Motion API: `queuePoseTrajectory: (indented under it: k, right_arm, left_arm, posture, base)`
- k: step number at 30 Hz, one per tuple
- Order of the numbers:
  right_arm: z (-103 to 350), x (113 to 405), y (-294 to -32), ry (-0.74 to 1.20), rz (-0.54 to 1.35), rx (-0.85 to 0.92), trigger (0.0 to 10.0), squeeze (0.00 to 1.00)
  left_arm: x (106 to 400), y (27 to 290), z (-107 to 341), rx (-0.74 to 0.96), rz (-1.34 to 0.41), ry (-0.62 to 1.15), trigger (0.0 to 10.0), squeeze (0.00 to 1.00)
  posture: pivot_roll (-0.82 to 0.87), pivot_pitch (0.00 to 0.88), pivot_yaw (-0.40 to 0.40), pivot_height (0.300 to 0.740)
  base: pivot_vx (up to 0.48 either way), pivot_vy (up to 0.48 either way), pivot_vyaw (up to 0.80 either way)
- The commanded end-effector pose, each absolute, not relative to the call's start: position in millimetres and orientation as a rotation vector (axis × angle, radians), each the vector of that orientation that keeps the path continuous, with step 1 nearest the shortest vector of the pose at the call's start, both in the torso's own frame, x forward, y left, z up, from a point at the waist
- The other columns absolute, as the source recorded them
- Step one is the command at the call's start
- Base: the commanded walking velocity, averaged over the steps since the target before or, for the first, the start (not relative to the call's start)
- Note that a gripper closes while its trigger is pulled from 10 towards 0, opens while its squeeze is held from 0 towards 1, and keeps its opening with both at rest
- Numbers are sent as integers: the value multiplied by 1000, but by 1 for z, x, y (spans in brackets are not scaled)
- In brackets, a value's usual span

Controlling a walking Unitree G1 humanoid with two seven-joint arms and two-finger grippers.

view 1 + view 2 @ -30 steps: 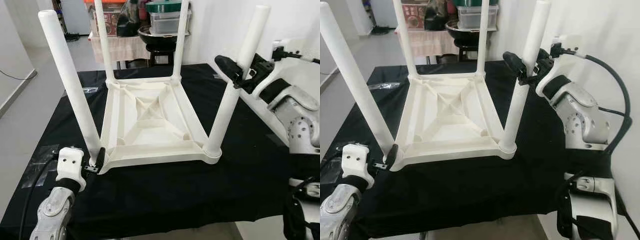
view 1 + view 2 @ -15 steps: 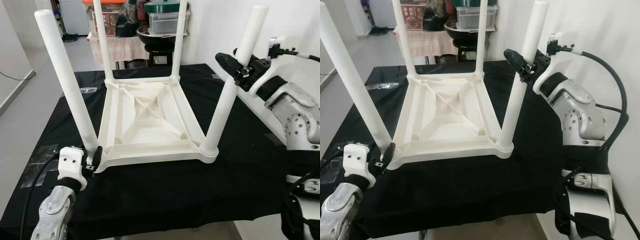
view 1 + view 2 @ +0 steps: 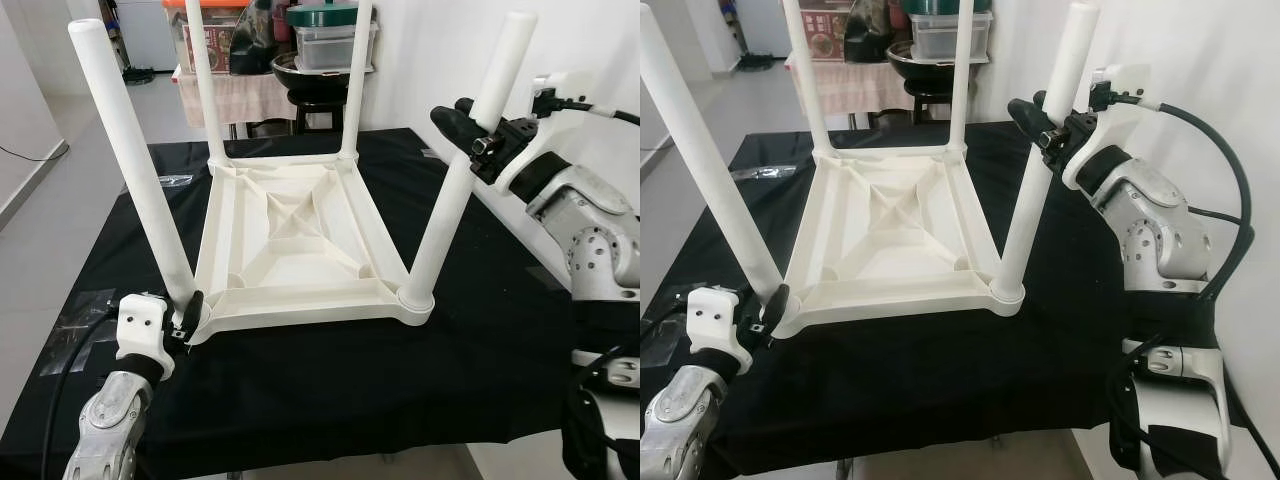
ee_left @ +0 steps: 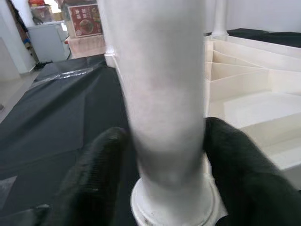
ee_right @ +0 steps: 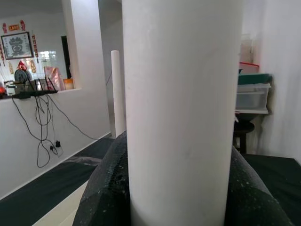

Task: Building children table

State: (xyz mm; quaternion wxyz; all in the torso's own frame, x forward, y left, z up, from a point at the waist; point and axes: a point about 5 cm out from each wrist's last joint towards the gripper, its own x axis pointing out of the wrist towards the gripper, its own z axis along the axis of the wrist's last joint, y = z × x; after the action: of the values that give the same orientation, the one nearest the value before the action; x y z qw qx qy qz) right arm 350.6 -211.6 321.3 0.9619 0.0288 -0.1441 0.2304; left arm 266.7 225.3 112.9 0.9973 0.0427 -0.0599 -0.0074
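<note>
the white table (image 3: 300, 250) lies upside down on the black cloth (image 3: 330, 390), four legs up. the left gripper (image 3: 190, 318) pinches the near left leg (image 3: 130, 160) at its base, likely to steady it; the right gripper (image 3: 478, 135) clamps the near right leg (image 3: 455, 190) high up, probably to seat it

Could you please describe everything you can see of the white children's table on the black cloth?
The white table looks like moulded plastic and lies upside down on the black cloth, its ribbed underside with a cross brace facing up. Four round white legs stand up from its corners. The left gripper clamps the near left leg just above its socket; the right gripper clamps the near right leg high up. Both near legs lean slightly outward.
</note>
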Motion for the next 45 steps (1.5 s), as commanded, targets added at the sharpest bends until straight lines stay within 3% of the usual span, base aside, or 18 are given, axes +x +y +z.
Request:
queuePoseTrajectory:
  k: [1,9,10,11,12,22,33,34,35,36,37,45]
  right_arm:
    - [327,351,-214,-300,448,59,0,0]
    - [328,349,-211,-305,466,62,0,0]
    - [329,349,-211,-306,471,62,0,0]
    - [329,349,-211,-306,471,62,0,0]
    - [329,349,-210,-307,475,62,0,0]
    - [332,345,-210,-320,485,59,0,0]
    - [332,343,-208,-327,497,64,0,0]
    - [332,342,-208,-328,499,64,0,0]
    - [332,342,-208,-328,499,64,0,0]
    - [333,341,-208,-330,501,65,0,0]
    - [333,341,-208,-331,502,65,0,0]
    - [333,341,-208,-332,507,66,0,0]
  left_arm:
    - [261,245,102,73,80,-58,10000,1000]
    - [269,252,111,54,99,-69,10000,988]
    - [272,252,109,47,93,-60,10000,200]
    - [272,252,109,47,93,-60,10000,200]
    - [273,253,108,44,87,-53,10000,20]
    - [296,249,118,44,-44,-60,10000,0]
    - [311,266,125,82,29,-63,10000,0]
    - [311,268,122,76,32,-54,8235,0]
    - [311,268,122,76,32,-54,8235,0]
    - [310,269,119,73,36,-45,2863,0]
    - [309,269,116,69,36,-39,0,0]
    - [306,274,110,59,49,-26,0,0]
  posture:
    - [-76,0,-40,740]
    - [-77,0,-37,740]
    - [-82,0,-34,740]
    - [-82,0,-34,740]
    - [-82,0,-34,740]
    - [-103,0,-24,740]
    - [-103,0,-13,740]
    - [-102,0,-12,740]
    - [-102,0,-12,740]
    - [-101,0,-13,740]
    - [-101,0,-13,740]
    - [-100,0,-14,740]
  base:
    - [0,0,0]
    - [0,0,0]
    - [0,0,0]
    - [0,0,0]
    - [0,0,0]
    - [0,0,0]
    - [0,0,0]
    - [0,0,0]
    - [0,0,0]
    - [0,0,0]
    - [0,0,0]
    - [0,0,0]
